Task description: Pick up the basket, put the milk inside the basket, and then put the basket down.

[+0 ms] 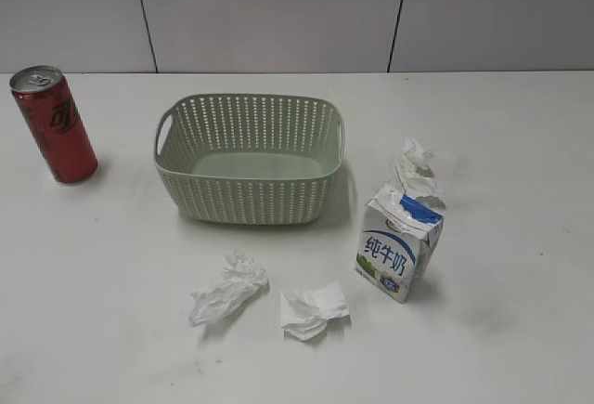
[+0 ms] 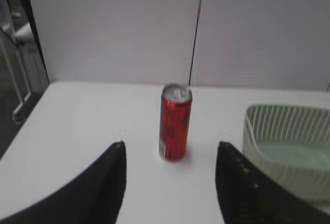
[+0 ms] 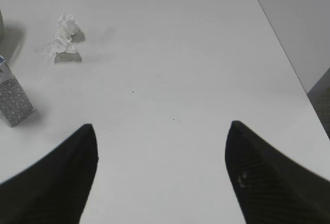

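The pale green basket (image 1: 249, 158) stands empty in the middle of the white table; its left end shows in the left wrist view (image 2: 289, 147). The milk carton (image 1: 398, 243), white with a blue top, stands upright to the basket's front right; one edge of it shows in the right wrist view (image 3: 13, 98). Neither arm shows in the exterior view. My left gripper (image 2: 170, 144) is open and empty, facing a red can, with the basket to its right. My right gripper (image 3: 161, 126) is open and empty over bare table, to the right of the carton.
A red soda can (image 1: 54, 125) stands at the back left, also in the left wrist view (image 2: 175, 122). Crumpled tissues lie in front of the basket (image 1: 227, 286), (image 1: 314, 310) and behind the carton (image 1: 415, 169), (image 3: 64, 37). The table's right edge (image 3: 289, 64) is near.
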